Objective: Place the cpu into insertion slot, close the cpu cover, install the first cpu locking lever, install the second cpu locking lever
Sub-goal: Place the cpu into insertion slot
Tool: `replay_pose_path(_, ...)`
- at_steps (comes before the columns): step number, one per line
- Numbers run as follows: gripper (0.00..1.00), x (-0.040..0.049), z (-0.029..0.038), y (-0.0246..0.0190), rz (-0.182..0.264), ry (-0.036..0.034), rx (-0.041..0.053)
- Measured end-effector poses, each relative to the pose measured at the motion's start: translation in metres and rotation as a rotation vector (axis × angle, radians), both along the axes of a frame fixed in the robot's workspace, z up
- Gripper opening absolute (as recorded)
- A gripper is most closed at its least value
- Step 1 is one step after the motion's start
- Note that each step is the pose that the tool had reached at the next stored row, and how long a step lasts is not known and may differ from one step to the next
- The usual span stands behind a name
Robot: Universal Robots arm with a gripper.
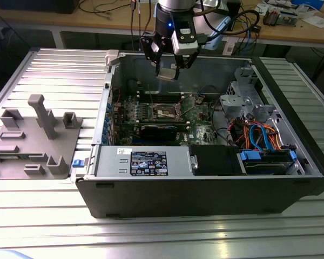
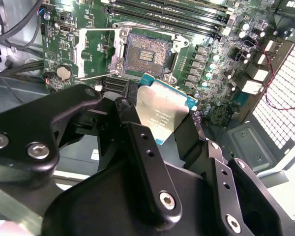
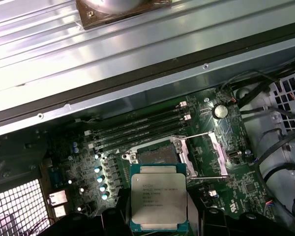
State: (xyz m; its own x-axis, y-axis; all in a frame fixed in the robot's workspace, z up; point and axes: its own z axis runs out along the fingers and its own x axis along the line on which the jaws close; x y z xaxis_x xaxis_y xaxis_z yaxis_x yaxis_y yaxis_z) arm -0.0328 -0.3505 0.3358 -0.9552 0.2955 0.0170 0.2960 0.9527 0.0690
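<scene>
My gripper (image 1: 168,66) hangs above the open computer case, shut on the cpu (image 1: 167,74), a flat square chip with a silvery top. In both wrist views the cpu (image 2: 162,110) (image 3: 159,201) sits between the black fingers (image 2: 137,142), above the green board and clear of it. The insertion slot (image 2: 147,51) (image 3: 155,156) lies bare on the board just past the chip's edge, its dark centre exposed. In the exterior view the slot (image 1: 166,111) is below the gripper. The cpu cover (image 2: 96,54) (image 3: 206,155), a thin silvery frame, is swung open beside the slot.
A grey power supply box (image 1: 143,161) fills the case front, with a black card (image 1: 159,131) behind it. A drive cage with orange and blue cables (image 1: 259,135) stands at the exterior view's right. A grey fixture (image 1: 38,135) sits on the ribbed table at the exterior view's left.
</scene>
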Motion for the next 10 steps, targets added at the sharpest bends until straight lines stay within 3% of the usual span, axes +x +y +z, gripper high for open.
replay_pose_path(10, 0.54, 0.0000, 0.0000, 0.0000, -0.007, -0.0001, 0.0000)
